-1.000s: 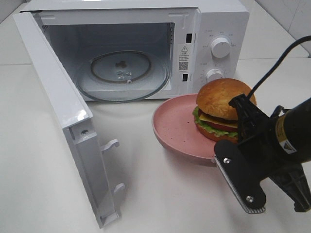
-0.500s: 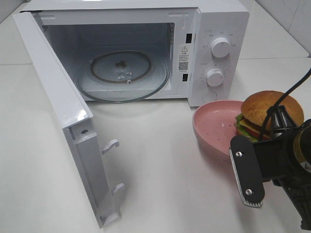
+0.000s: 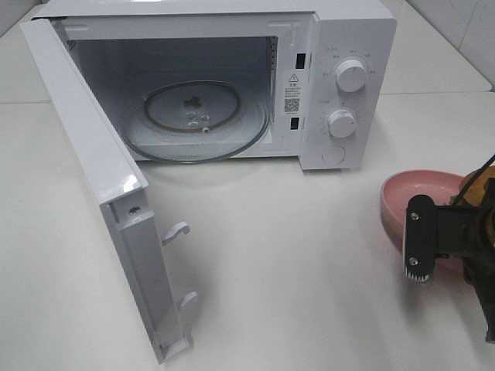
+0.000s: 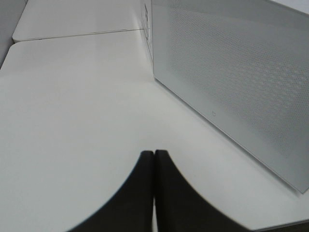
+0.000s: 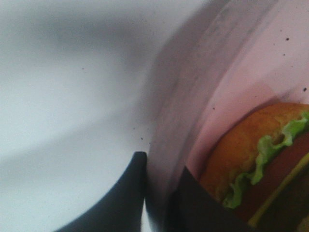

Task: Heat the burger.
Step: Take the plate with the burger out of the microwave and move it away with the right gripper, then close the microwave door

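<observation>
Near right edge: right gripper [image 5: 159, 179] clamped on the rim of the pink plate [image 3: 414, 193]; burger [image 5: 260, 169] sits on that plate. Left gripper [image 4: 154, 159]: fingers pressed together, holding nothing, over bare table [image 3: 294, 263]. Far centre: microwave [image 3: 340, 77], door [image 3: 100, 185] wide open.

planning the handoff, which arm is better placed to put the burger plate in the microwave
Right. Its pincer is shut on the pink plate rim beside the burger. The left pincer is shut and empty outside the microwave door.

Open microwave [image 3: 232, 85], pink plate [image 3: 406, 197] beside
</observation>
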Tool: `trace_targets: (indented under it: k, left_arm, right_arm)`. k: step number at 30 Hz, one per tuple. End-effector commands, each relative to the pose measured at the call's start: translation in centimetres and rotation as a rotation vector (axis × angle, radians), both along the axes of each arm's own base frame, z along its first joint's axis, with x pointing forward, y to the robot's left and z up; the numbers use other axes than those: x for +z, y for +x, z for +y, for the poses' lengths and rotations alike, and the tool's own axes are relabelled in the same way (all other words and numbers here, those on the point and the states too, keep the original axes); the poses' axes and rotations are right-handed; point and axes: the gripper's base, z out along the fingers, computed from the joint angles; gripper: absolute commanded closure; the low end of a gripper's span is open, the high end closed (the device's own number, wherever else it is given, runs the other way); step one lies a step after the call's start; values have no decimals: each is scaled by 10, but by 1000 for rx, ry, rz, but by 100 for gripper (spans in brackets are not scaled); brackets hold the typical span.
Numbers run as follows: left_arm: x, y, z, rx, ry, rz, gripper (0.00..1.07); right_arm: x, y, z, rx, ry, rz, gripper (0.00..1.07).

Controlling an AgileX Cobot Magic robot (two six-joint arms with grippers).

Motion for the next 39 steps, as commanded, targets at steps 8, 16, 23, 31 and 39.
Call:
trace_targets:
  k: [8, 16, 23, 31, 39]
  left_arm:
    - [0, -1, 0, 1, -1, -13, 107]
    - [0, -1, 0, 1, -1, -13, 107]
    - [0, -1, 0, 1, -1, -13, 107]
    - [0, -1, 0, 1, -1, -13, 107]
    - [0, -1, 0, 1, -1, -13, 107]
  right_arm:
    - [1, 16, 0, -103, 46, -41, 94]
    - [7, 24, 5, -207, 117, -74, 57]
    - [29, 44, 19, -472, 278, -97, 46]
    - [64, 63, 32, -704, 390, -57, 45]
    - [121, 85, 24, -1021, 561, 94, 45]
